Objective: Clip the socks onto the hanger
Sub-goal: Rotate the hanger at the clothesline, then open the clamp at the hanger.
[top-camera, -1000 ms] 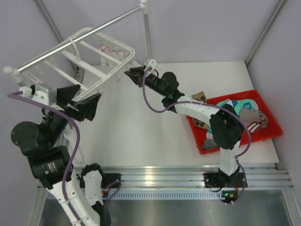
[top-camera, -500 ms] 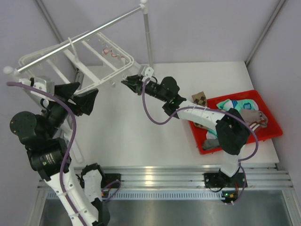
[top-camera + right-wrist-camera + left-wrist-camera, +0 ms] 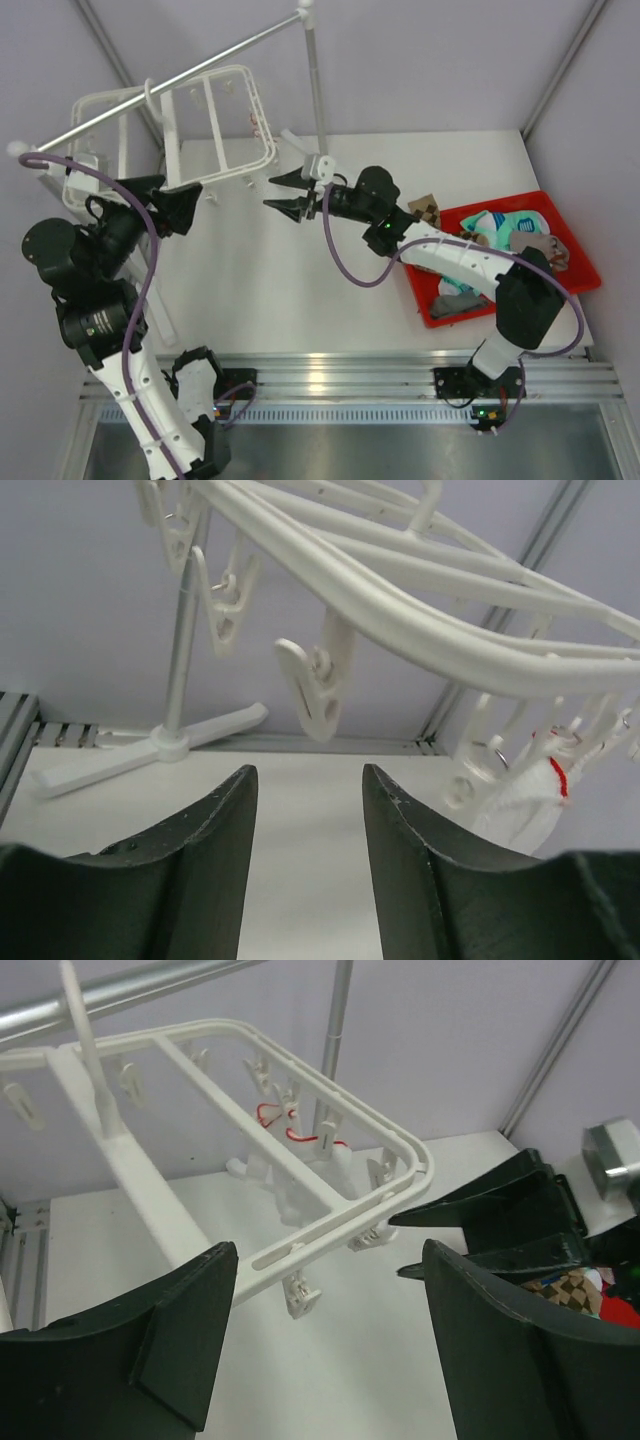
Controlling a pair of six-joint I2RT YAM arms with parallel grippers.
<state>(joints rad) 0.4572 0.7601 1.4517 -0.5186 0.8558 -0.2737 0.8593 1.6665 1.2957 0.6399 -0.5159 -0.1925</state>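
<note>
— Where have they got to?

— Neither arm has a sock, as far as I can see. The right gripper hangs just right of the hanger, jaws apart with nothing between them. The left gripper sits on the hanger's near left side, spread wide and empty too.

— And the socks?

— Most lie in the red tray on the right of the table: the teal-and-white sock and others piled with it, and the checkered sock draped at the tray's left corner. Something white with a red edge already dangles under the frame, a clipped sock I'd guess.

— So the right arm should fetch the next one?

— That's my reading, since the tray is on its side. I'd pinch the sock close to the cuff and leave a bit of edge sticking out, so there's cloth to feed into a clip.

— Which clip?

— There's a free clip just above the right jaws. The hanger only hooks over the grey rail, so I'd expect it to swing when pushed. The left arm could steady the frame first, then the right could bring the sock up from below, slowly.
</note>
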